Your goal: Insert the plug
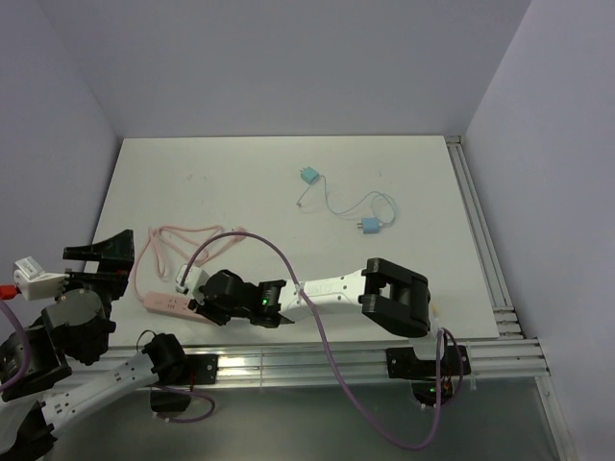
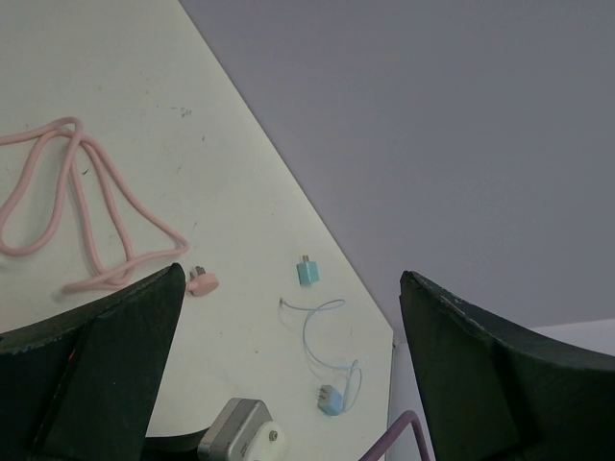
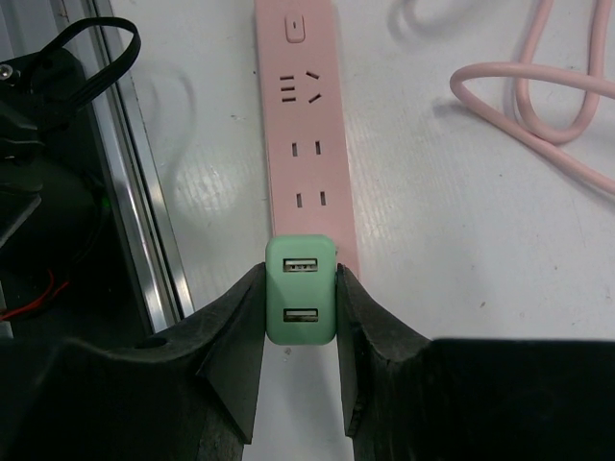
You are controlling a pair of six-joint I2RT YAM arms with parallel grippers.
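Note:
My right gripper [image 3: 301, 288] is shut on a green two-port USB charger plug [image 3: 301, 303], one finger on each side. The plug sits over the near end of the pink power strip [image 3: 307, 144], in line with its rows of sockets. I cannot tell whether its prongs are in a socket. In the top view the right gripper [image 1: 204, 300] is over the strip [image 1: 161, 304] at the near left of the table. My left gripper [image 1: 101, 257] is open and empty, raised at the left table edge; it is also open in its wrist view [image 2: 290, 279].
The strip's pink cable [image 1: 173, 245] loops behind it and ends in a pink plug [image 2: 203, 282]. Two small blue adapters [image 1: 307, 176] [image 1: 369, 227], one with a thin blue wire, lie at the back middle. A metal rail [image 1: 336, 360] runs along the near edge.

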